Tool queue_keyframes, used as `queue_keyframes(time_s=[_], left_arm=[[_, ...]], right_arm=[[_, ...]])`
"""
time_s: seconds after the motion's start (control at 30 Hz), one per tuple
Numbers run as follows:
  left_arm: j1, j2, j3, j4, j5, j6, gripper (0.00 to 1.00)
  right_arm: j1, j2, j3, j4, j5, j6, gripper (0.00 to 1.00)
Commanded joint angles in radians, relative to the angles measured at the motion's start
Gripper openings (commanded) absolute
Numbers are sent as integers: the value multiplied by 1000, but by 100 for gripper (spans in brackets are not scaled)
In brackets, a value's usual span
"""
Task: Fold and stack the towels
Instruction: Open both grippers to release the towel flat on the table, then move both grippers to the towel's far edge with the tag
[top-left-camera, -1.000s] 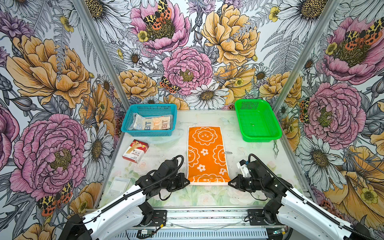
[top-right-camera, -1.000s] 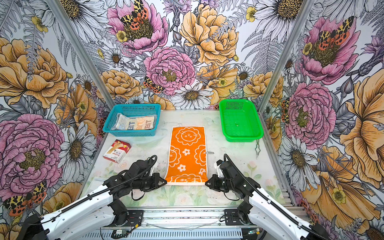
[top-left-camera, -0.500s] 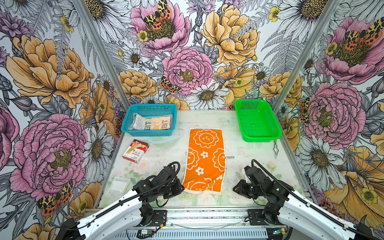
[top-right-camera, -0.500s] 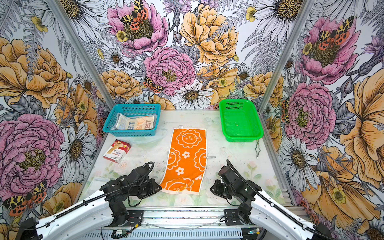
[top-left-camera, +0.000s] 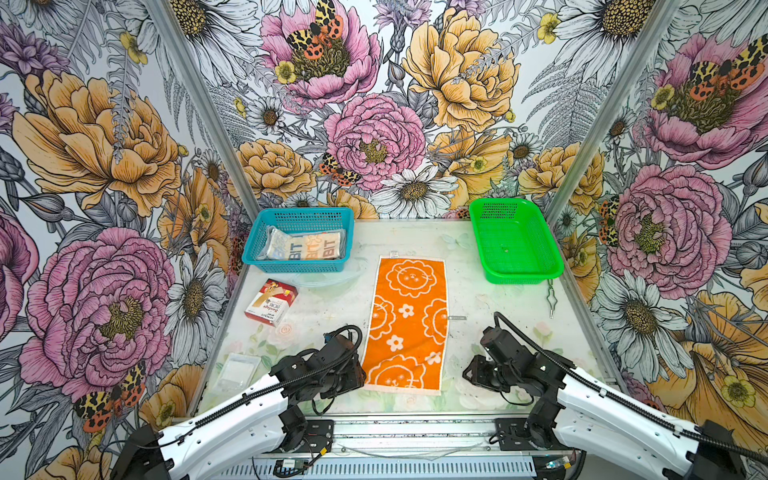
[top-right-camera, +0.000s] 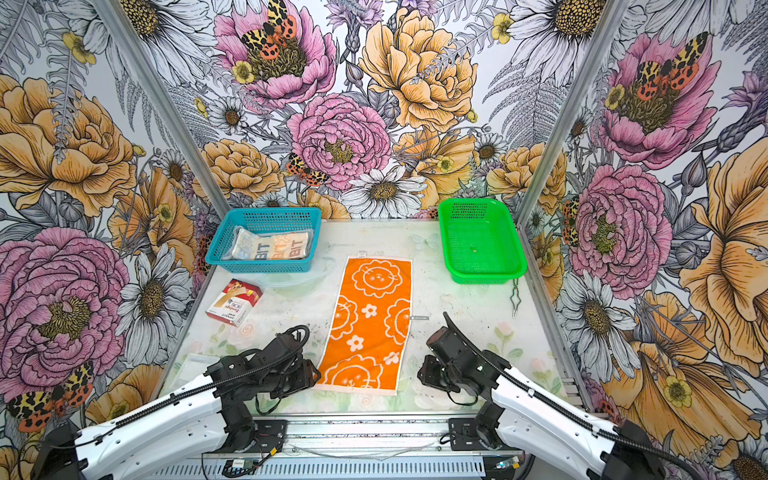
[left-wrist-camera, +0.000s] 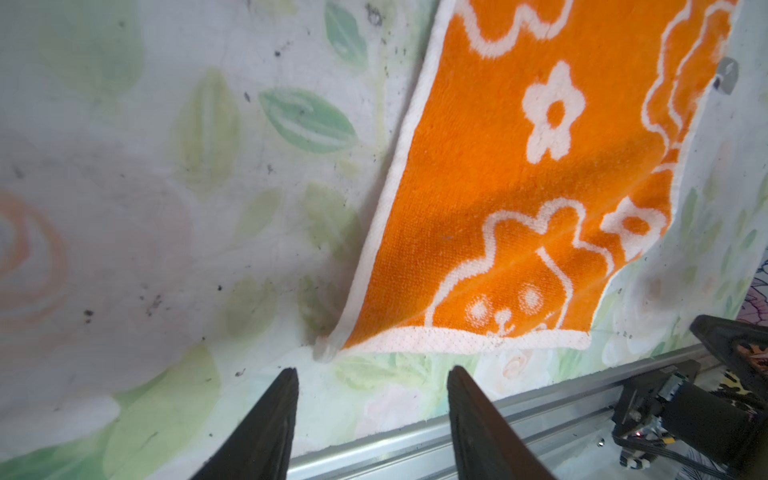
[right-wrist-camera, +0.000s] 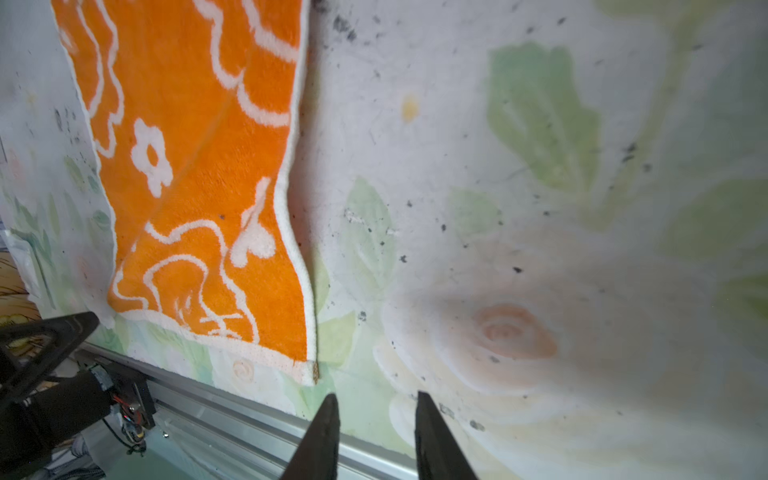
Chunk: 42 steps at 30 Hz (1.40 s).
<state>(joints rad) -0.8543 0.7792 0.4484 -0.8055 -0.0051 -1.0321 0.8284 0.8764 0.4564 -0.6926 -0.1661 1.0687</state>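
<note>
The orange towel (top-left-camera: 405, 328) with its white lion faces and flowers lies spread flat and unfolded in the middle of the worktop (top-left-camera: 478, 291), long side running from the near edge toward the back wall, with a small tag at its far end. In the left wrist view the left tool (left-wrist-camera: 372, 370) hangs low over the worktop with its two dark fingers (left-wrist-camera: 270, 424) spread apart and nothing between them; the towel's near left corner (left-wrist-camera: 332, 351) lies just beyond the fingertips, close but not touched. In the right wrist view the right tool (right-wrist-camera: 376, 395) is also parted, less widely, and empty, with the towel's near right corner (right-wrist-camera: 311, 372) just beside it. In both top views the left tool sits right at the towel's near left edge, while the right tool stands off the right edge with bare worktop between. The cream towel (top-left-camera: 305, 247) with blue and orange lettering rests folded inside the blue basket (top-left-camera: 305, 212) at the back left. The green basket (top-left-camera: 523, 276) sits at the back right, well apart from the orange towel. A red-and-white box (top-left-camera: 271, 302) lies near the blue basket's front, and a flat white packet (top-left-camera: 237, 370) lies by the worktop's left edge, beside the left arm.
</note>
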Motion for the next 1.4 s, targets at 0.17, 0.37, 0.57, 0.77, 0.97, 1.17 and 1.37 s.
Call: queue_keyframes(time_s=[0.17, 0.37, 0.57, 0.77, 0.97, 1.17, 1.37], left_arm=[[134, 39, 150, 9, -71, 203, 66], [283, 51, 200, 44, 29, 332, 66], [327, 69, 249, 45, 46, 378, 67], [347, 75, 250, 60, 62, 397, 68], [368, 124, 285, 89, 110, 445, 68], [385, 312, 369, 197, 166, 561, 76], [460, 662, 646, 219, 201, 721, 70]], right_arm=[[167, 267, 76, 266, 98, 50, 39], [180, 390, 111, 327, 26, 28, 40], [264, 500, 143, 301, 15, 91, 33], [328, 446, 79, 232, 45, 191, 1], [327, 283, 28, 134, 84, 224, 6], [247, 243, 70, 108, 99, 117, 29], [-67, 277, 281, 7, 58, -189, 35]])
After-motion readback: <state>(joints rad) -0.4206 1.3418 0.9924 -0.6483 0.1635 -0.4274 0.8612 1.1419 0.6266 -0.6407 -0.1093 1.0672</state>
